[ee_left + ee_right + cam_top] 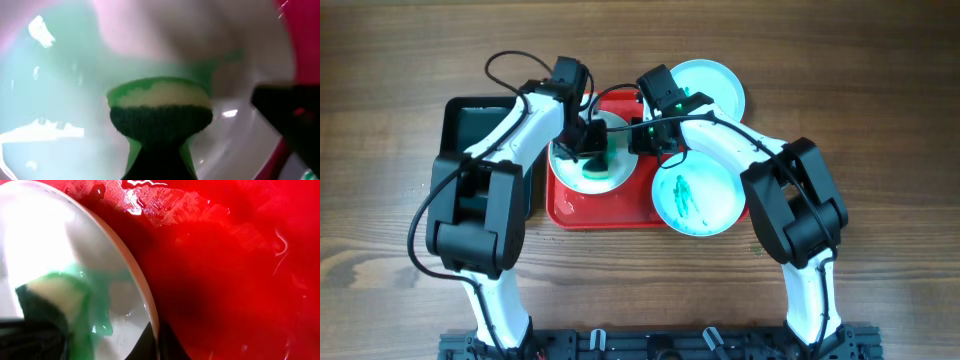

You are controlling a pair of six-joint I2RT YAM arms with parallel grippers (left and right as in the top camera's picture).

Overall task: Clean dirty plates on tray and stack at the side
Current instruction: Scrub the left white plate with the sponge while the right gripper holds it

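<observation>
Centrally, the red tray [605, 212] lies on the wooden counter [880, 90] with the white plate [620, 172] resting in its left half. The left hand [592, 143] reaches down over this plate, its fingers pressed onto a sponge [596, 172], which touches the plate's inner surface. Left wrist view: the sponge shows a pale yellow body over a dark green scouring layer, squeezed narrow where it is gripped, and a green film spreads over the plate around it. The right hand [650, 135] sits at the right rim of the same plate, above the bare red floor of the tray. Right wrist view: the plate's rim curves across the frame with the sponge and green smear inside it and wet red plastic outside it. A dark tip lies at the rim near the bottom edge, but whether this closed hand is pinching the rim cannot be told. A smeared cyan plate [715, 205] overlaps the tray's right edge, green streaks at its centre. A far cyan plate [720, 85] lies over the tray's right far corner. A dark tray [470, 125] lies to the left of the red one, partly under the left arm
</observation>
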